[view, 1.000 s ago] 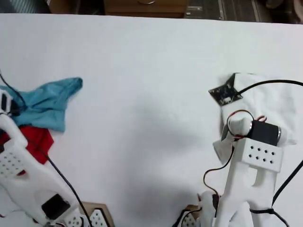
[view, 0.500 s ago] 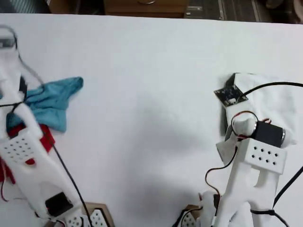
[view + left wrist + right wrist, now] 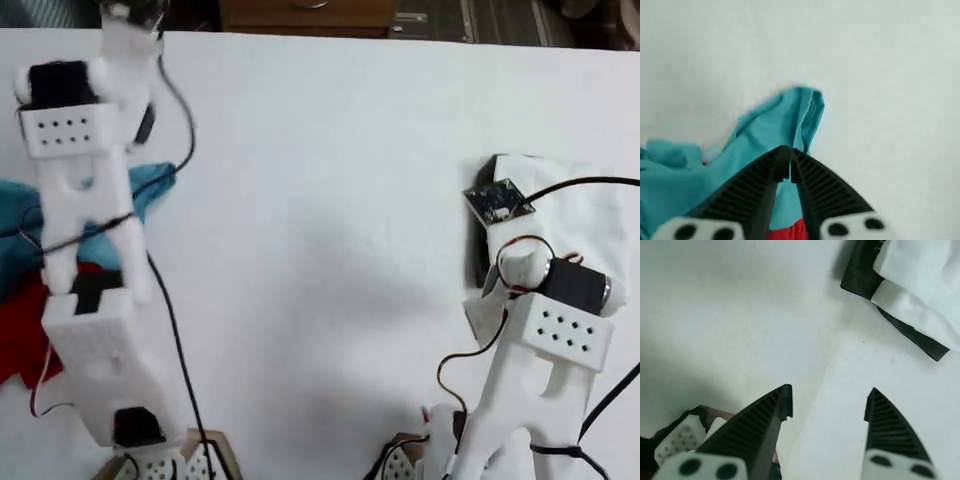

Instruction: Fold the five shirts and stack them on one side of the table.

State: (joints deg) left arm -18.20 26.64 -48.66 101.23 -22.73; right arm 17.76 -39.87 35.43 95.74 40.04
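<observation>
Swung up from the near left corner within a second, the left arm (image 3: 85,230) now stretches along the left side of the counter (image 3: 320,150). It crosses over the blue shirt (image 3: 155,185) and the red shirt (image 3: 18,345), which lie crumpled and touching. The left fingers (image 3: 772,175) are pressed together tip to tip with nothing visible between them. In the left wrist view they hang above the blue shirt (image 3: 785,120), with a strip of the red shirt (image 3: 792,232) showing beneath.

On the right side, the right arm (image 3: 530,380) has edged slightly toward the right edge. The right fingers (image 3: 765,420) are spread wide over a pale surface, near a folded white shirt (image 3: 590,215) that rests on a black shirt (image 3: 477,255). In the right wrist view the black shirt's edge (image 3: 860,275) shows from under the white shirt (image 3: 920,285).
</observation>
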